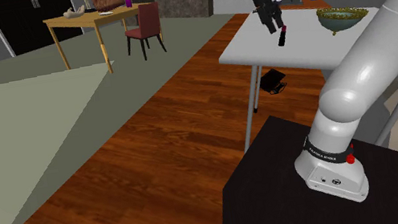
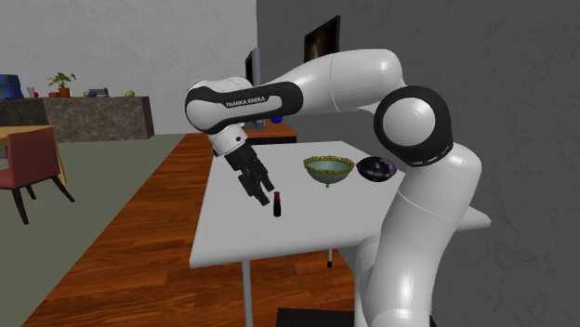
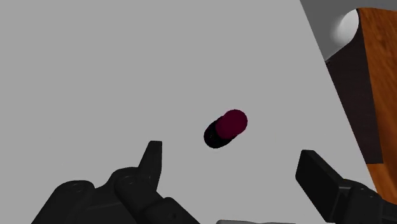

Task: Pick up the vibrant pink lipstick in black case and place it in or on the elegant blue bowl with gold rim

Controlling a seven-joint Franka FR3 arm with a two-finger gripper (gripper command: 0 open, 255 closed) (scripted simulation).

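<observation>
white lettering on a dark band of the one white robot arm (image 2: 243, 98) reads "franka emika" in the second exterior view. in the shoulder view a like line of white letters rings the dark collar at the arm's base, just beside a small red dot. no other writing can be read.

one all-black two-finger gripper (image 1: 274, 26) (image 2: 259, 193) (image 3: 232, 156) hangs low over the plain white rectangular table (image 1: 249, 51) (image 2: 232, 237). its two fingers (image 3: 151, 159) stand wide apart and clasp nothing.

one short deep-pink lipstick in a black case (image 1: 283, 36) (image 2: 276, 202) (image 3: 226, 128) stands upright on the table top, pink end up. in the wrist view it lies ahead of the gap between the fingers, touched by neither. in the second exterior view it is just beside the fingertips, at about four o'clock from them. in the shoulder view it is at about five o'clock from them.

one blue-green footed bowl with a scalloped gold rim (image 1: 342, 18) (image 2: 329, 169) stands on the same table, apart from the lipstick. it is at about two o'clock from the lipstick in the second exterior view and about three o'clock in the shoulder view. one glossy dark purple bowl (image 2: 377, 168) sits just beside the gold-rimmed one, at three o'clock from it in the second exterior view. one black box stand (image 1: 284, 200) carries the arm at the shoulder view's five o'clock.
</observation>
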